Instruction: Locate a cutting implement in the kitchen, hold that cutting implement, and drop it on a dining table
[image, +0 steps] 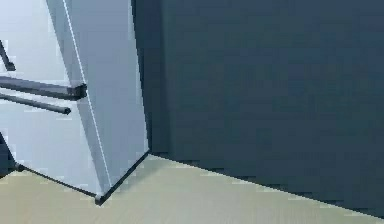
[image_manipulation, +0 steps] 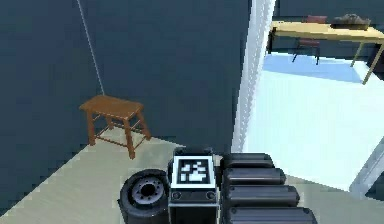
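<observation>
A long wooden dining table (image_manipulation: 325, 32) stands in a bright room beyond the doorway at the arm side view's upper right. A dark thing lies on its top and a chair (image_manipulation: 310, 45) is tucked under it. At the bottom edge of that view the arm's dark ribbed bar (image_manipulation: 255, 190) lies pulled in, with a white marked square (image_manipulation: 196, 170) at its end. Left of the square sits a dark round part with a hub. I cannot make out the gripper's far end, so I cannot tell whether it holds anything.
A pale grey fridge (image: 70, 90) with dark bar handles (image: 40, 95) stands at the forward view's left, against a dark blue wall (image: 270, 90). A small wooden stool (image_manipulation: 113, 118) stands by the wall. A white door frame (image_manipulation: 252, 80) edges the doorway, and beige floor (image: 200, 200) lies ahead.
</observation>
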